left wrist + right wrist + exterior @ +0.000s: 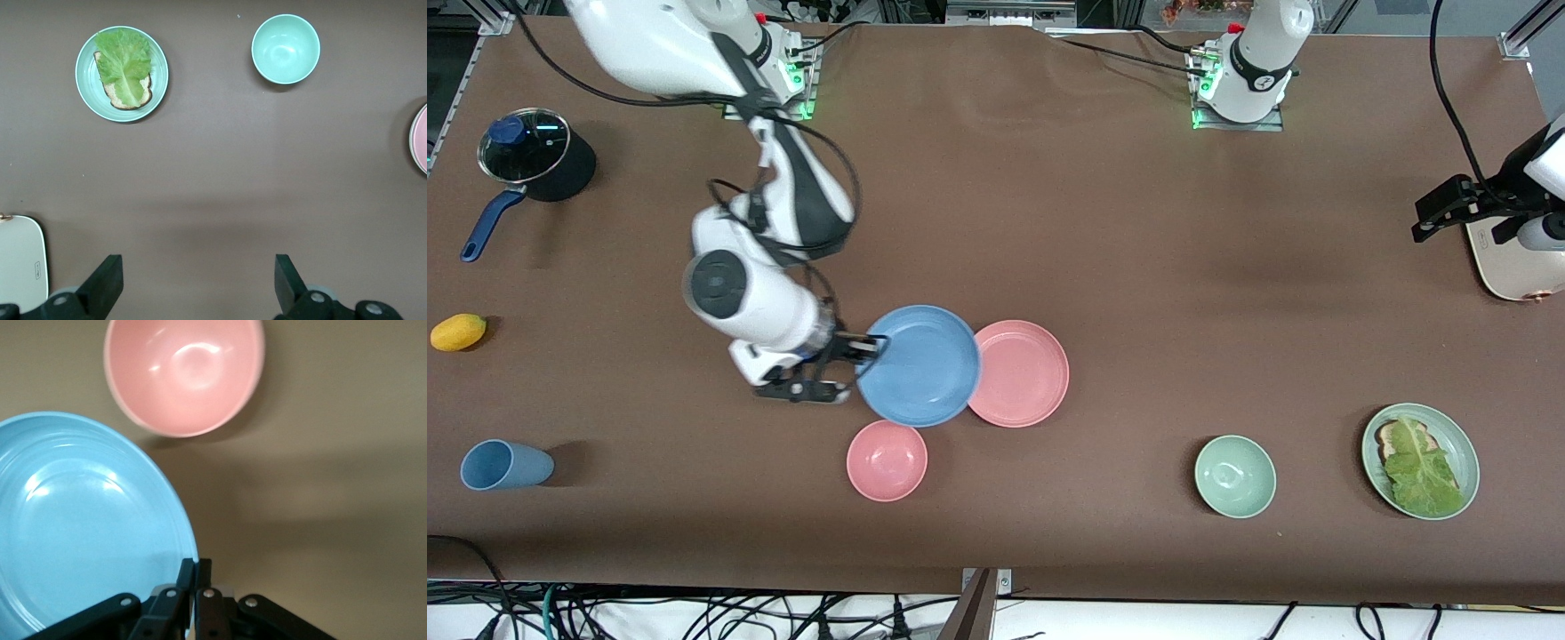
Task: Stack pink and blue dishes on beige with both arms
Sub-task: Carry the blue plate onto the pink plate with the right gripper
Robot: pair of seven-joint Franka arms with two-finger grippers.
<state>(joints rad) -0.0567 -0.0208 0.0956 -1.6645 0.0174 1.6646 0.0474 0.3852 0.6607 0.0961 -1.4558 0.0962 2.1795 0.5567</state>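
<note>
The blue plate [920, 364] [87, 533] is raised a little off the table, and my right gripper [863, 356] [195, 570] is shut on its rim at the right arm's end. In the front view its other edge overlaps the rim of the pink plate [1023, 373] [420, 137], which lies flat on the brown table. No beige plate shows in any view. My left gripper [1427, 222] [198, 280] hangs open and empty over bare table at the left arm's end, beside a cream slab.
A small pink bowl [887, 460] [183, 373] sits nearer the front camera than the blue plate. A green bowl [1234, 476] [285, 48], a lettuce plate [1420, 460] [121, 73], a cream slab [1516, 262], a lying blue cup [505, 464], a yellow fruit [458, 332] and a lidded pot [534, 156] stand around.
</note>
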